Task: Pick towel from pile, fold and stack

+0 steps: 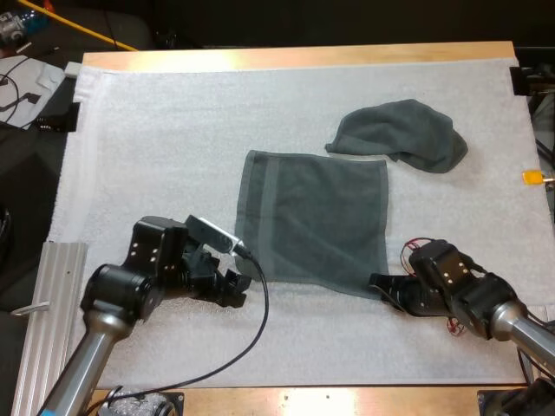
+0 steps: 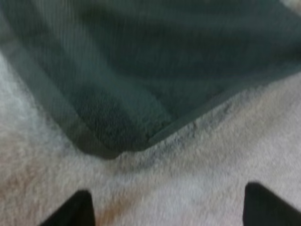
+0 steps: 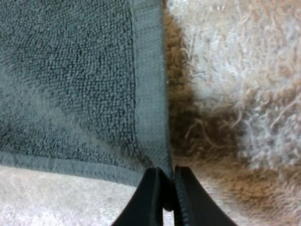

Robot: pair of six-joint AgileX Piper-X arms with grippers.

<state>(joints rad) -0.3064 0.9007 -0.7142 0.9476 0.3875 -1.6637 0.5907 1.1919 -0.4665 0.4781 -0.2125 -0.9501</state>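
A dark grey-green towel (image 1: 316,221) lies spread flat in the middle of the mat. A second, crumpled towel (image 1: 399,134) sits just beyond its far right corner. My left gripper (image 1: 238,290) is raised above the mat just short of the flat towel's near left corner (image 2: 117,148). Its fingertips (image 2: 70,209) stand wide apart, and the open gripper (image 2: 169,212) has bare mat between them. My right gripper (image 1: 381,284) is at the near right corner. Its fingers (image 3: 153,197) are pressed together on the towel's hemmed corner (image 3: 162,169), so that gripper (image 3: 165,190) is shut on it.
The white mat (image 1: 173,130) covers most of the wooden table (image 1: 295,56). A ribbed metal rail (image 1: 52,303) lies along the mat's near left side. Cables and clutter sit beyond the far left corner.
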